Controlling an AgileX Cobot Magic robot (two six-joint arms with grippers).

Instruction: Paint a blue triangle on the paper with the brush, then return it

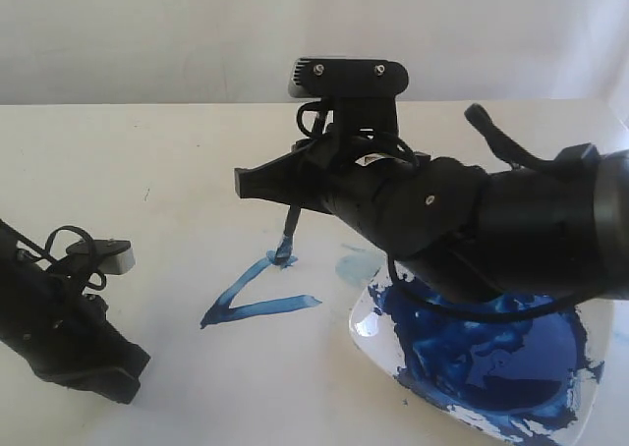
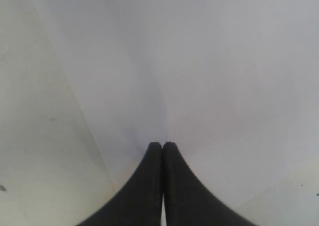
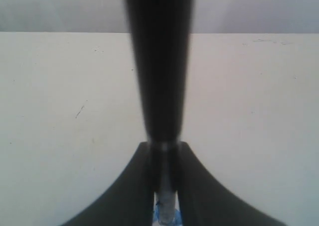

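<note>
Exterior view: right gripper (image 1: 246, 183) clamped on the brush (image 1: 291, 230) (left gripper (image 2: 163, 145) pressed together), drag lightly from the top corner of the blue triangle (image 1: 265, 306) to close its open side.

Your right arm (image 1: 511, 220) reaches in from the right across the middle. Its right gripper (image 1: 257, 183) points left, jaws clamped on the brush (image 1: 291, 222). Your left arm (image 1: 39, 318) sits low at the left edge, and its left gripper (image 2: 162, 147) angles downward with the fingertips pressed together.
</note>
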